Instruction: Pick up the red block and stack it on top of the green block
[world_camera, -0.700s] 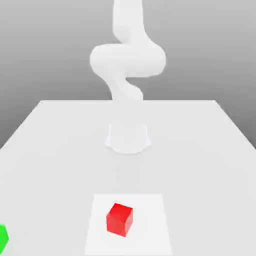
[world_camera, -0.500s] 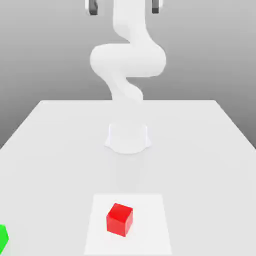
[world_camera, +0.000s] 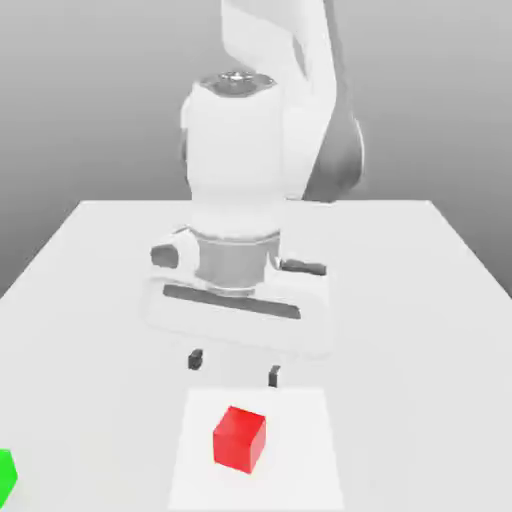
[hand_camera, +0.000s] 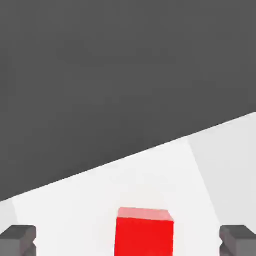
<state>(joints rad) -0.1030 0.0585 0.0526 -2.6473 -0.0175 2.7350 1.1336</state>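
Observation:
The red block (world_camera: 239, 439) rests on a lighter square patch of the table (world_camera: 430, 300), near the front. My gripper (world_camera: 234, 367) hangs open just behind and above it, its two dark fingertips (world_camera: 195, 358) spread wide with nothing between them. In the hand view the red block (hand_camera: 144, 232) lies between the two dark fingertips (hand_camera: 17, 239), apart from both. A sliver of the green block (world_camera: 5, 475) peeks in at the exterior view's left edge, on the table's front corner.
The white arm and its hand (world_camera: 240, 290) fill the middle of the table behind the red block. The lighter square patch (world_camera: 310, 440) lies under the red block. Bare table stretches to both sides.
The hand has swung down from above the frame to just behind the red block, its fingers spread. Neither block has moved.

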